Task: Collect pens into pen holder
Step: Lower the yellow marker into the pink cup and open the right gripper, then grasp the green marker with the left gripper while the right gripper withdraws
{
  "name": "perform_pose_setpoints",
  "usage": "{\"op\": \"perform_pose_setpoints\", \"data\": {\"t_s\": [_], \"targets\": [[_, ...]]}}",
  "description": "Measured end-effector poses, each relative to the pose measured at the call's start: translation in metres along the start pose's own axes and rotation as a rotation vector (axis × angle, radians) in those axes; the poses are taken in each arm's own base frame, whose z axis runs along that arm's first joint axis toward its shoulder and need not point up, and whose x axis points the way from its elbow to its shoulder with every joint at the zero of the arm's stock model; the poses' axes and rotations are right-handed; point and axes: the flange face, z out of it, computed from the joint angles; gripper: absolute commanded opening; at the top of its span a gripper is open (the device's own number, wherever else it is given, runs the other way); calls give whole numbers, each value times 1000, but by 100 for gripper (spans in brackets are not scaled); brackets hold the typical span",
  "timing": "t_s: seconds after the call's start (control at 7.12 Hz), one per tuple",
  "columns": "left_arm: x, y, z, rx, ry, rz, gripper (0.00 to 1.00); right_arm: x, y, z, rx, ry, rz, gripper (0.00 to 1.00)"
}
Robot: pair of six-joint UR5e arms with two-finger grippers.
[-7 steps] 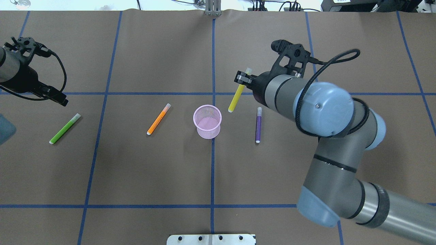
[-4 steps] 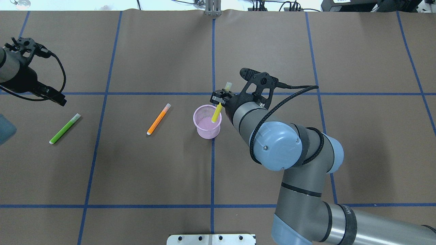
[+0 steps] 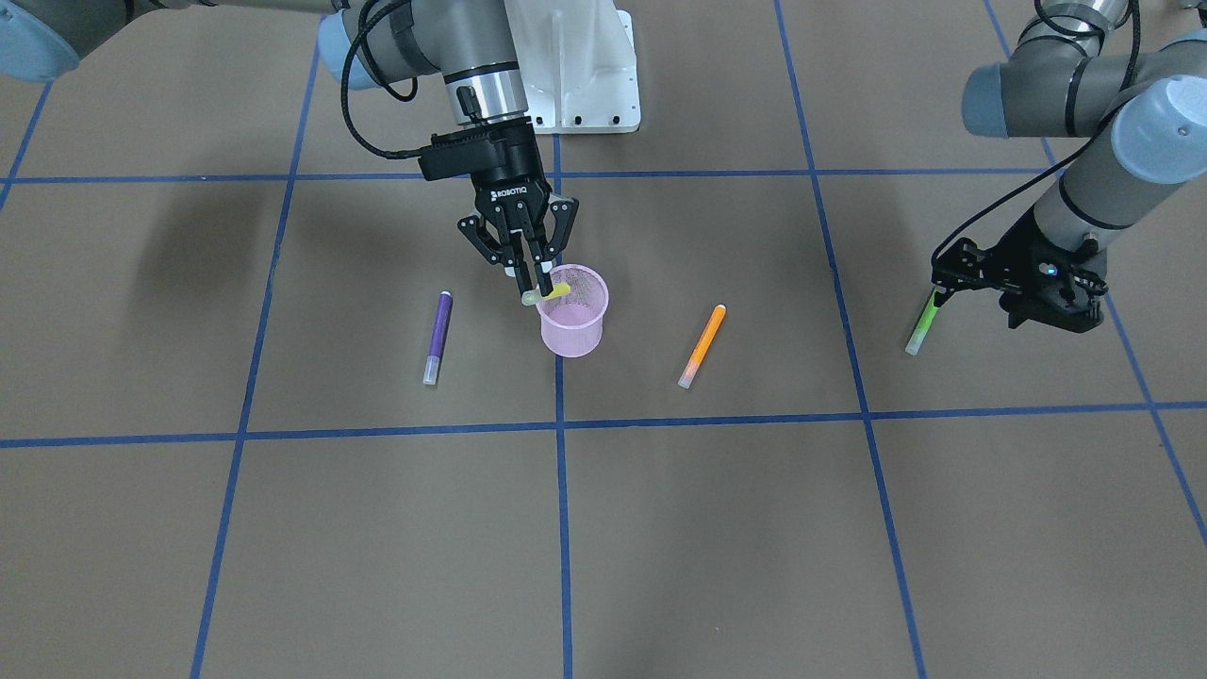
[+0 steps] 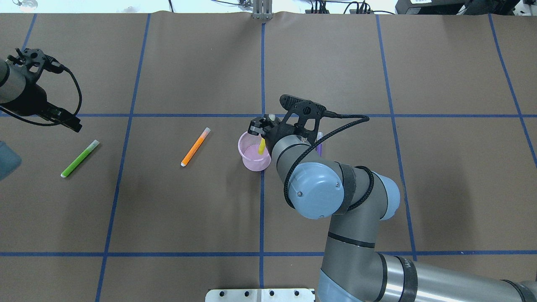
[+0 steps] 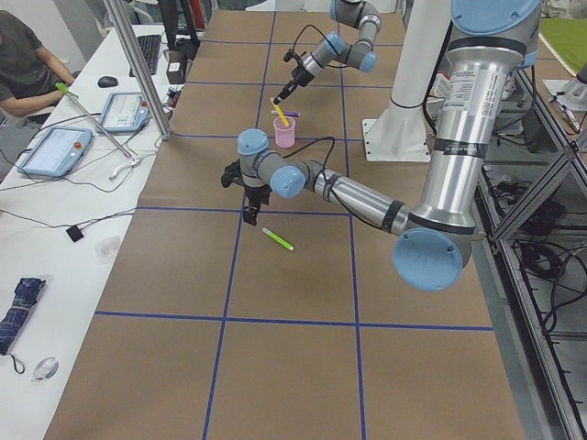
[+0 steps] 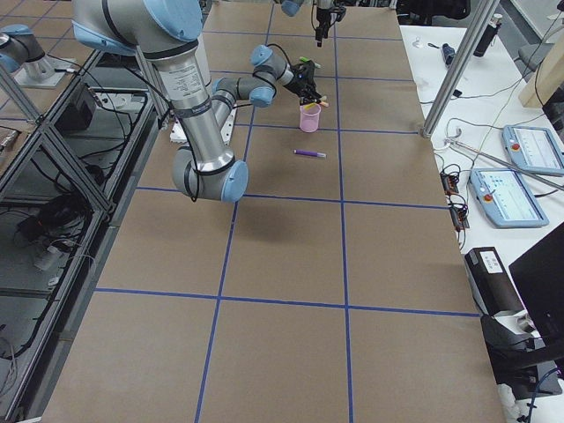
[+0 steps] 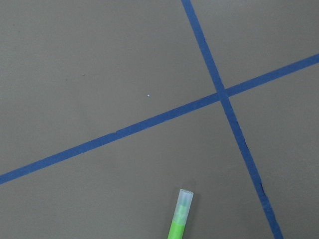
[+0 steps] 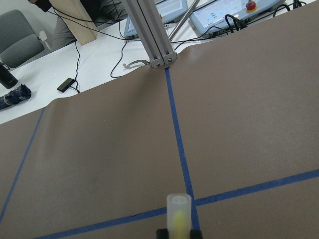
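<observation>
The right gripper (image 3: 536, 281) pinches the yellow pen (image 3: 556, 291) near its cap, over the pen holder (image 3: 572, 332). It looks light, stiff and smooth. The left gripper (image 3: 940, 281) has its fingers apart.

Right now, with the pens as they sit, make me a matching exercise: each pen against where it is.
Things:
1. yellow pen
2. purple pen
3. orange pen
4. green pen

Places:
A. lying on the table, farthest from the pen holder
B. held in the right gripper, lower end inside the pen holder
C. lying on the table, on the robot's right of the pen holder
D. lying on the table, on the robot's left of the pen holder, the nearer one on that side

Pairs: 1-B, 2-C, 3-D, 4-A
</observation>
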Motion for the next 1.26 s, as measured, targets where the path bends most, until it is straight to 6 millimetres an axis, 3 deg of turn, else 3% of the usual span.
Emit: {"op": "perform_pose_setpoints", "data": {"t_s": [0.14, 0.42, 0.56, 0.98, 1.26], "targets": [[-3, 1, 8, -18, -2, 10, 94, -1, 0, 0, -1, 0, -3, 100], [-14, 2, 35, -71, -8, 55, 84, 0, -11, -14, -40, -29, -2, 100], [-13, 4, 53, -109, 3, 65, 83, 16, -28, -23, -91, -38, 2, 100], [8, 9, 97, -201, 40, 94, 68, 105, -103, -32, -293, 15, 40, 100], [17, 8, 103, -212, 48, 110, 68, 129, -119, -31, -326, 44, 56, 100]]}}
